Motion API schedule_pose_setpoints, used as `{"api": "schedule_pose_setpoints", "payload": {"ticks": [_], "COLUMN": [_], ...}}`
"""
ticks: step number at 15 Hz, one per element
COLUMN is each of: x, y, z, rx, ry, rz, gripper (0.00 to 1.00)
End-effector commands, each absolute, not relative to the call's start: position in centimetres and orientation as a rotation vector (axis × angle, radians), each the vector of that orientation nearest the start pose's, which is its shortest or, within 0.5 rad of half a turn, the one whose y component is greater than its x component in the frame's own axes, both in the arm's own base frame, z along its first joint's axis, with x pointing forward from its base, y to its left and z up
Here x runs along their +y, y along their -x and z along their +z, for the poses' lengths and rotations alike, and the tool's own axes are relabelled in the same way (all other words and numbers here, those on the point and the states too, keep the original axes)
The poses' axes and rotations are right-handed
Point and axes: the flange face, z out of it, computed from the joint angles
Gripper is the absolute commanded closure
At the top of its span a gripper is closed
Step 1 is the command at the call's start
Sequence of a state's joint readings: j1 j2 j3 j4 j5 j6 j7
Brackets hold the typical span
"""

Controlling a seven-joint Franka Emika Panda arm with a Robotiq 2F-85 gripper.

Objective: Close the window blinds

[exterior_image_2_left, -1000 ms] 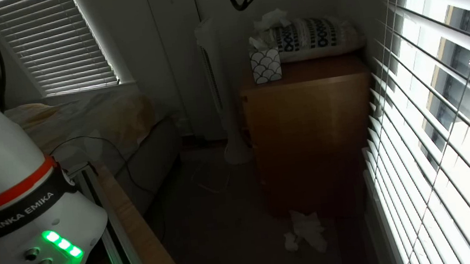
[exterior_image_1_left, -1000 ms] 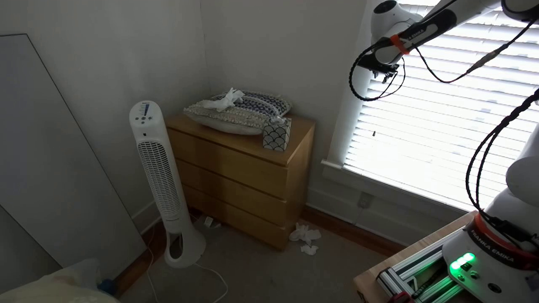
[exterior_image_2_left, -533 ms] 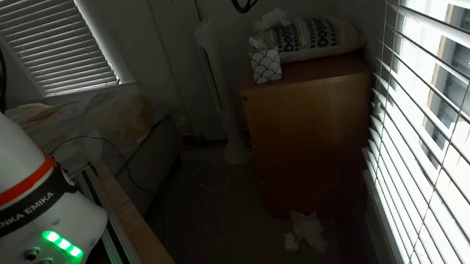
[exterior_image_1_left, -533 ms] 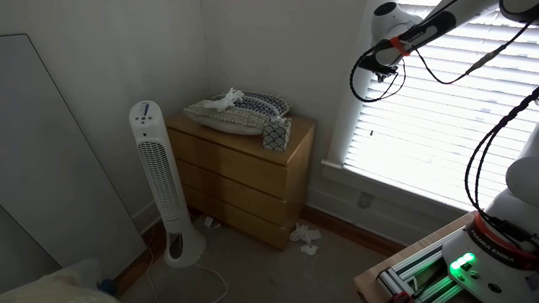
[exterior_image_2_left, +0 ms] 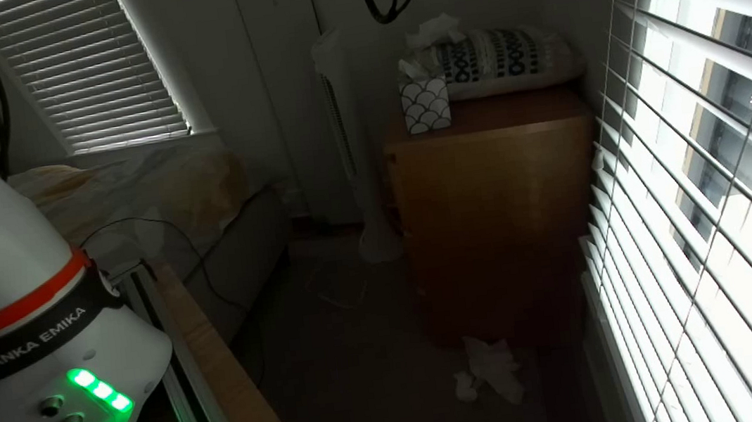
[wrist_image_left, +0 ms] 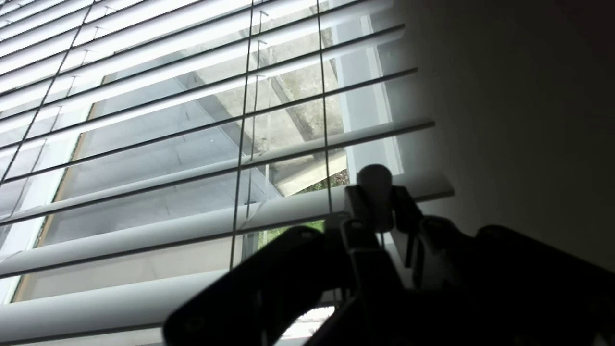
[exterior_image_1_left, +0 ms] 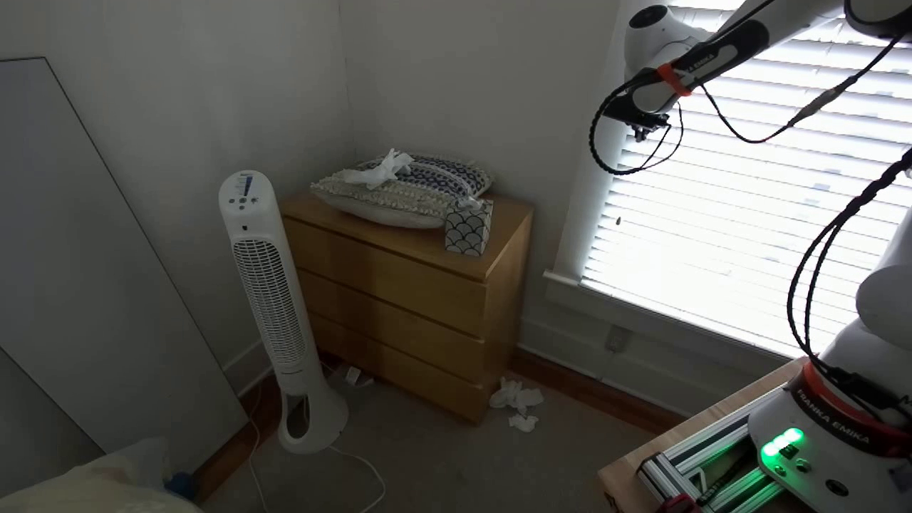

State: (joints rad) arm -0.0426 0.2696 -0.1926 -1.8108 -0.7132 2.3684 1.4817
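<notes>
Pinches a pale knob [wrist_image_left: 375, 179], likely a cord end, in a nearly closed gripper [wrist_image_left: 380, 204]. Faces window blinds [exterior_image_1_left: 712, 235], right of the dresser [exterior_image_1_left: 399, 285]: probably light, thin, easily bent, so best pulled gently by that knob, never by slats [wrist_image_left: 144, 239].

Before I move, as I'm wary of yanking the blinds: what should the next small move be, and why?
I'd probably ease the black two-fingered gripper slightly downward: it appears closed around a rounded greyish knob, and the white horizontal-slat window blinds are lowered but stand open, with see-through gaps.
</notes>
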Motion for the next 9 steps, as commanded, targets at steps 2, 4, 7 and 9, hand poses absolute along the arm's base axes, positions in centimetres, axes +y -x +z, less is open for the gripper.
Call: {"api": "schedule_pose_setpoints", "payload": {"ticks": [2, 4, 7, 9], "x": [-12.6, -11.9, -11.8, -12.2], "y": [-63.1, -63.2, -63.2, -63.4], "z": [41.8, 41.2, 39.1, 37.0], "rx": [1.902, 1.895, 1.926, 1.962], "ry": [2.747, 2.761, 2.793, 2.818], "rz": [-0.920, -0.905, -0.853, -0.783], "gripper": [0.96, 0.96, 0.96, 0.96]}}
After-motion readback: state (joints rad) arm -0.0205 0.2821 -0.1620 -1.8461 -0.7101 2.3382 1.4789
